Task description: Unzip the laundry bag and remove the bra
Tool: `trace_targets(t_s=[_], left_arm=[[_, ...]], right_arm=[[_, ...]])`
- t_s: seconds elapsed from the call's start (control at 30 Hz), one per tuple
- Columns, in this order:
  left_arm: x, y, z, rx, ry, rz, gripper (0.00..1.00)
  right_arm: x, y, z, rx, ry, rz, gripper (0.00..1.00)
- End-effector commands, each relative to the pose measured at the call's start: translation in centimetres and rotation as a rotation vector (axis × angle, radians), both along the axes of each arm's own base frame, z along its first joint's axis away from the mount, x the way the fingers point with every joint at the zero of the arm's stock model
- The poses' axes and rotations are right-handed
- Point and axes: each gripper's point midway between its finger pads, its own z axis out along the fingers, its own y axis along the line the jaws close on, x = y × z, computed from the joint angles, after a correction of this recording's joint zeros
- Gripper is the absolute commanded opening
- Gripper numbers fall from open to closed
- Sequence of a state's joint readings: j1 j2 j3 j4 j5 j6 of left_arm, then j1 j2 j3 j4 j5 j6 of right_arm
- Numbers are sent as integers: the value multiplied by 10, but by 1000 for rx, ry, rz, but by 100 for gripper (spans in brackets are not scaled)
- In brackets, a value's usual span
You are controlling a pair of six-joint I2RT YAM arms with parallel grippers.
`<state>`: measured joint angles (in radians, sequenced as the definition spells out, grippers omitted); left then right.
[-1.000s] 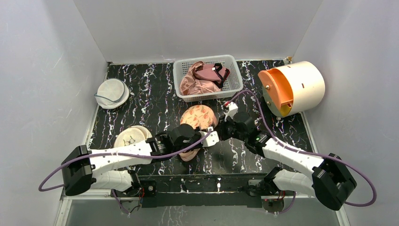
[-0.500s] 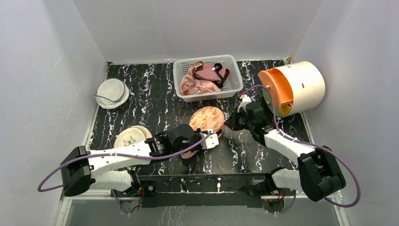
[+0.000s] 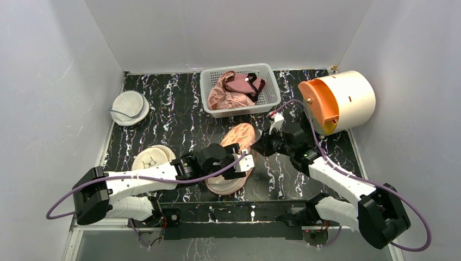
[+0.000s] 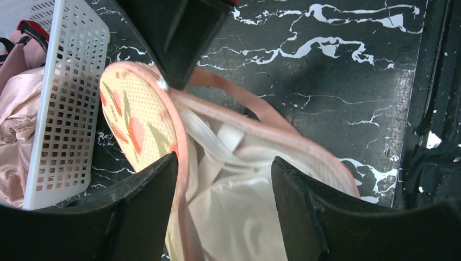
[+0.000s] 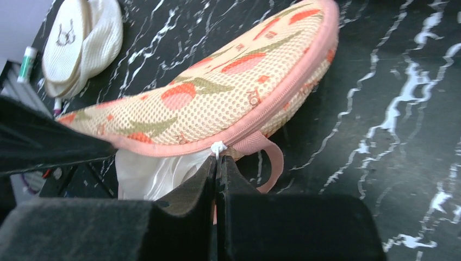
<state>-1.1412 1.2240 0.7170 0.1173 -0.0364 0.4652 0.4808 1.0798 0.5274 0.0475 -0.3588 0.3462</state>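
The peach-orange laundry bag (image 3: 241, 134) lies mid-table, unzipped and gaping, its printed top flap (image 5: 217, 103) raised. My right gripper (image 5: 217, 159) is shut on the bag's small white zip pull (image 5: 218, 147) beside a pink loop (image 5: 274, 157), and holds that flap up. Inside the bag lies the white, shiny bra (image 4: 239, 217), also visible under the flap (image 5: 144, 174). My left gripper (image 4: 224, 160) stands open over the gap, one finger (image 4: 147, 206) by the flap edge, the other (image 4: 310, 212) by the far pink rim, with nothing gripped. From above, the left gripper (image 3: 244, 162) hovers over the bag's lower half (image 3: 223, 186).
A white basket (image 3: 272, 92) at the back holds a pink satin garment (image 3: 223, 95) and a maroon bra (image 3: 247, 83). An orange-and-cream drum (image 3: 337, 100) lies at the right. A round white pouch (image 3: 130, 107) and a cream mesh pouch (image 3: 152, 157) sit at the left.
My left gripper has opened from shut. The right gripper pulled the zip pull rightward and the flap rose, leaving the bag open with the bra showing. The lower half slid toward the near edge.
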Motion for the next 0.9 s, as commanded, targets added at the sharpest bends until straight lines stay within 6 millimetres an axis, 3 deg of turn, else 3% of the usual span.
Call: trace_targets(t_s=[0.0, 0.17, 0.33, 0.77, 0.87], left_arm=[[2, -4, -3, -14, 9, 19, 64], [16, 4, -9, 37, -18, 100, 65], [28, 13, -15, 84, -49, 170, 60], [33, 14, -14, 111, -74, 182, 2], [30, 15, -11, 113, -84, 153, 0]], right_arm=[[-10, 24, 27, 49, -43, 58, 0], [-21, 39, 32, 61, -42, 76, 0], [-26, 45, 30, 63, -31, 83, 0], [-32, 46, 32, 50, -37, 76, 0], [-24, 37, 31, 17, -59, 16, 0]])
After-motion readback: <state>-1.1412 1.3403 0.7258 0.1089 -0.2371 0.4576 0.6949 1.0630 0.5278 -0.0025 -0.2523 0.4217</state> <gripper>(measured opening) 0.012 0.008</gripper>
